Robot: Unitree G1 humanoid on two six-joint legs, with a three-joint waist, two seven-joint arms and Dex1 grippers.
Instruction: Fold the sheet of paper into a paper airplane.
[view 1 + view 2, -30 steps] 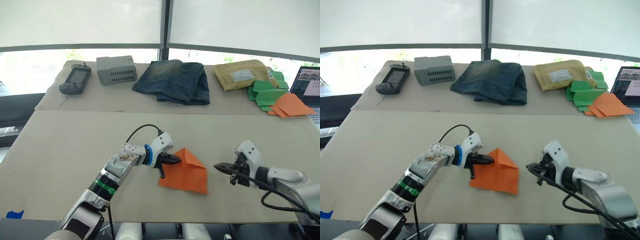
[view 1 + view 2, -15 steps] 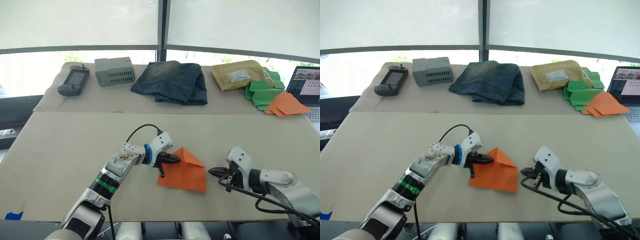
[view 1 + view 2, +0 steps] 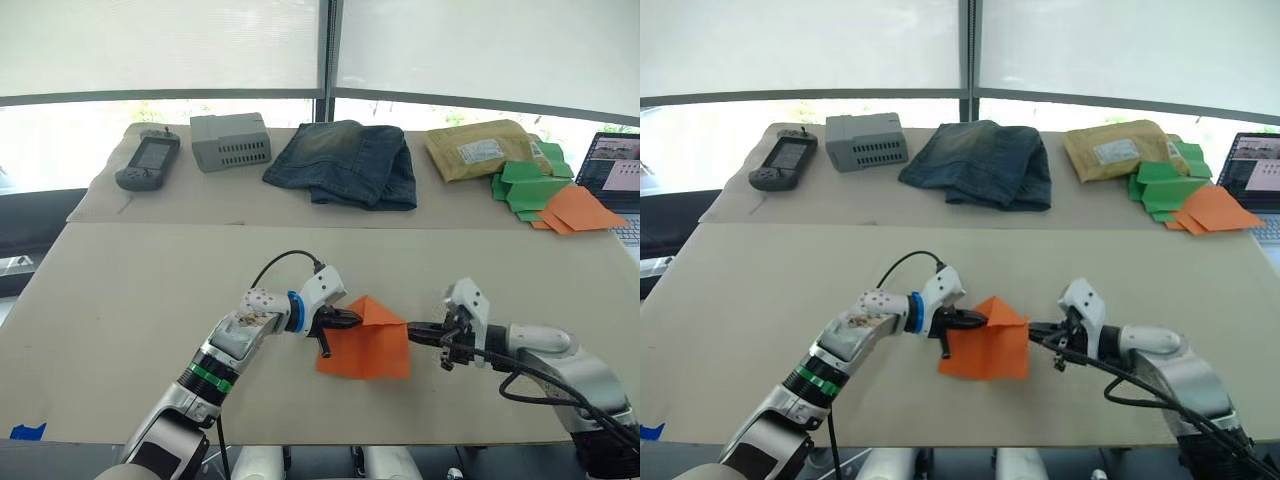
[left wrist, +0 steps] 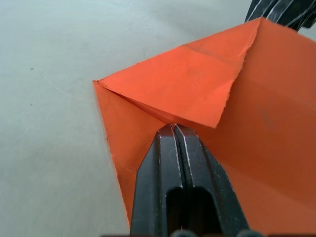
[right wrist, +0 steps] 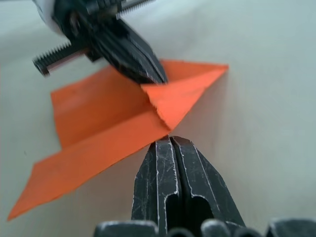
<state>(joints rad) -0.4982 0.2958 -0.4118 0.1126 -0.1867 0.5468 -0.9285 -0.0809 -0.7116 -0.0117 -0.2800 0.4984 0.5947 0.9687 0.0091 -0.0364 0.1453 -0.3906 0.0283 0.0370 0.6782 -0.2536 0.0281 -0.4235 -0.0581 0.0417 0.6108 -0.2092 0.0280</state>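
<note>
My right pincer [image 3: 412, 329] has advanced to the right edge of the sheet of paper [image 3: 366, 345], from a position well clear of it; the next fold can begin. Its jaws are closed, tips touching the edge. My left pincer [image 3: 355, 319], closed, holds the sheet at its folded flap.

Both eye views look from the head, forward and down over the surface [image 3: 120, 290], sharing the same scene from slightly offset positions. Each wrist view sits close behind its own claw, left claw [image 4: 174, 129] and right claw [image 5: 170, 142], facing along the fingers; both share the paper [image 4: 207, 98] from opposite sides
</note>
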